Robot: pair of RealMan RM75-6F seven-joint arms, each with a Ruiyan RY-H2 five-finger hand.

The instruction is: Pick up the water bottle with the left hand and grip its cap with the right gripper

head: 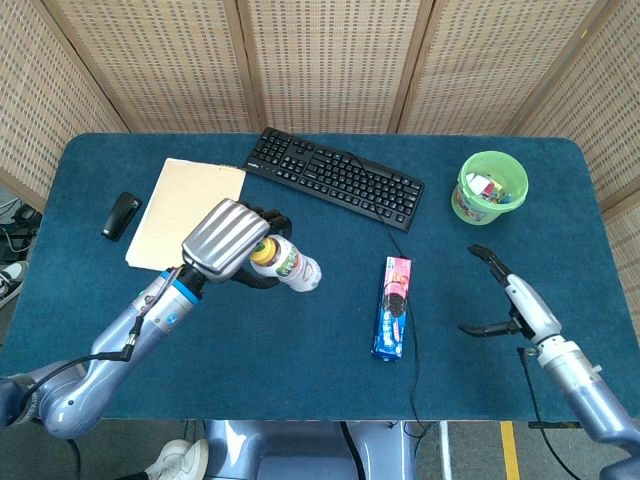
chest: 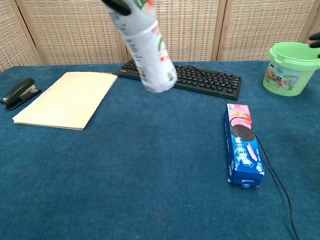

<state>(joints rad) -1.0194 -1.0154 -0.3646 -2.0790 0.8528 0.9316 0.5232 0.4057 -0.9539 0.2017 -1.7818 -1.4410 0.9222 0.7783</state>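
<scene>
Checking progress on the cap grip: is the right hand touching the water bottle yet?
Apart. The head view shows the right hand past the cookie box, far from the water bottle held by the left hand.

A table [head: 300, 390] covered in dark blue cloth fills the scene under even light. Along its far edge stand woven rattan screen panels [head: 320, 60] in pale wooden frames, angling in at left and right. Grey floor [head: 480, 450] with a yellow stripe shows at the near edge.
</scene>
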